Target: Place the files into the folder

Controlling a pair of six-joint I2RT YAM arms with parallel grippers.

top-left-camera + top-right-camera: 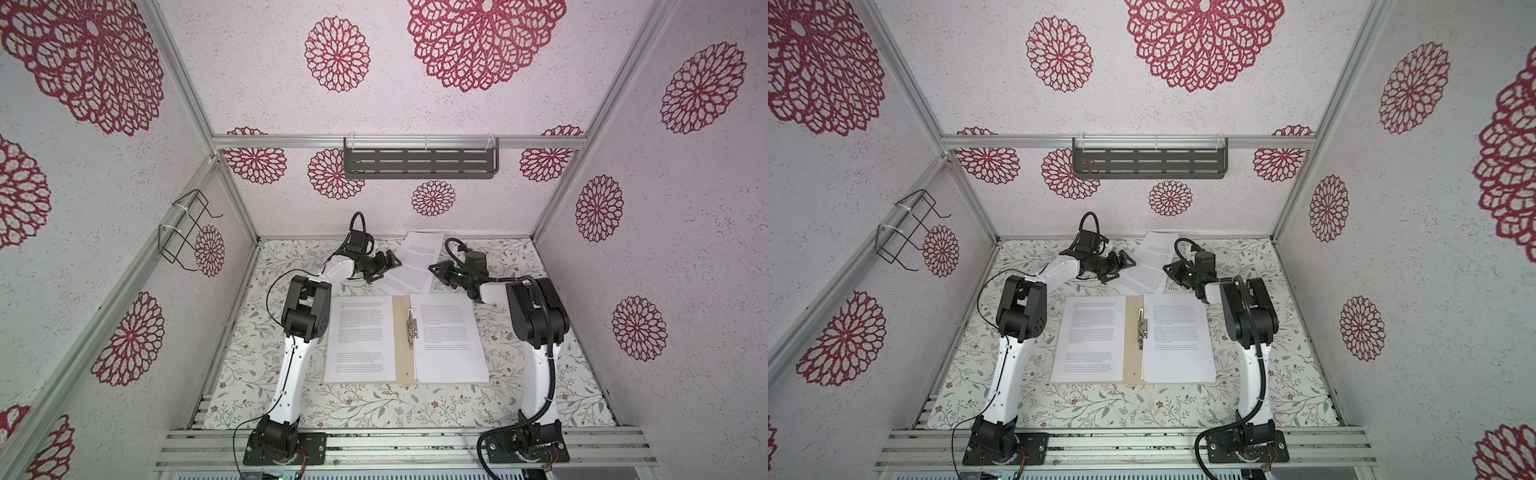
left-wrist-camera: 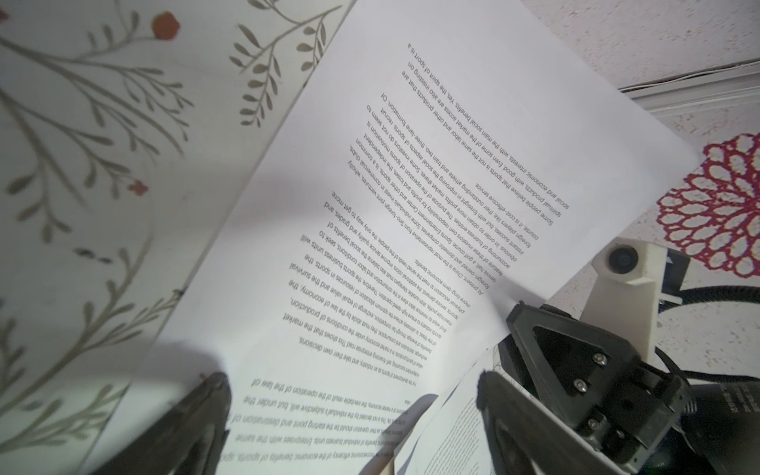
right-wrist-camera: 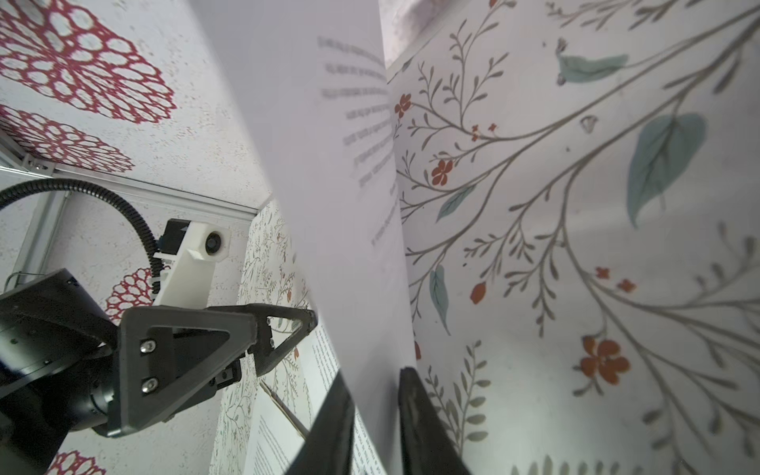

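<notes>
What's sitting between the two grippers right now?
The loose printed sheets, in both top views; right gripper straddles their edge, left gripper open at the opposite edge.

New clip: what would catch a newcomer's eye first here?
The open tan folder lies in the middle of the table, with printed sheets on both leaves. Beyond it, the right gripper pinches the edge of a loose sheet, while the open left gripper hovers at its other side.

the folder (image 1: 400, 345) lies open, files (image 1: 359, 336) on both leaves; more files (image 1: 415, 266) lie behind it.
</notes>
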